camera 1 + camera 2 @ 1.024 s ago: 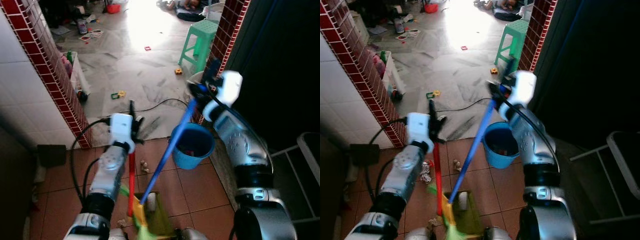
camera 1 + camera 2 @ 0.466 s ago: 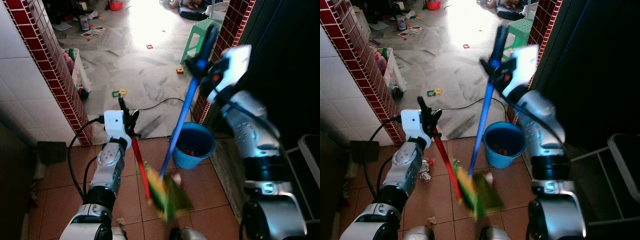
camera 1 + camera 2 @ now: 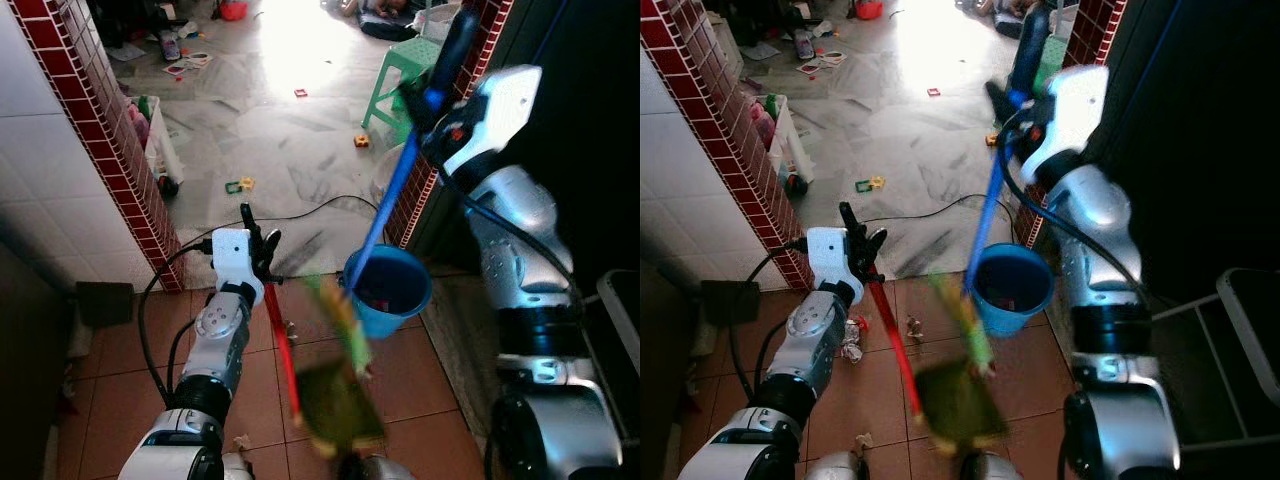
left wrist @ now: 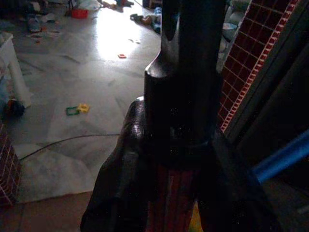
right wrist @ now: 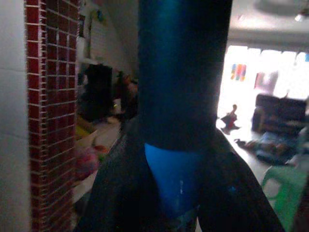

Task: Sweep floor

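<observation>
The blue-handled broom (image 3: 395, 195) ran from high up by the brick pillar down to its blurred green-yellow head (image 3: 340, 318), which was off the floor just beside the blue bucket (image 3: 390, 290). The right claw (image 3: 443, 62) was clamped round the top of the blue handle, fingers pinched tight on it in the right wrist view. The red-handled dustpan (image 3: 338, 410) hung blurred over the terracotta tiles, its red handle (image 3: 280, 345) rising to the left claw (image 3: 255, 235), which was closed round the handle's dark top end. Crumpled litter (image 3: 850, 340) lay on the tiles near the left arm, with more scraps (image 3: 912, 326) by the red handle. Risks, as a judgement: both tools looked mid-swing, so the broom head could clip the bucket rim and tip it, or knock the dustpan and spill whatever it carried. The black cable (image 3: 310, 208) across the marble floor could snag a low sweep. A grip that high on a long handle gives little control, so the broom might twist in the claw.
</observation>
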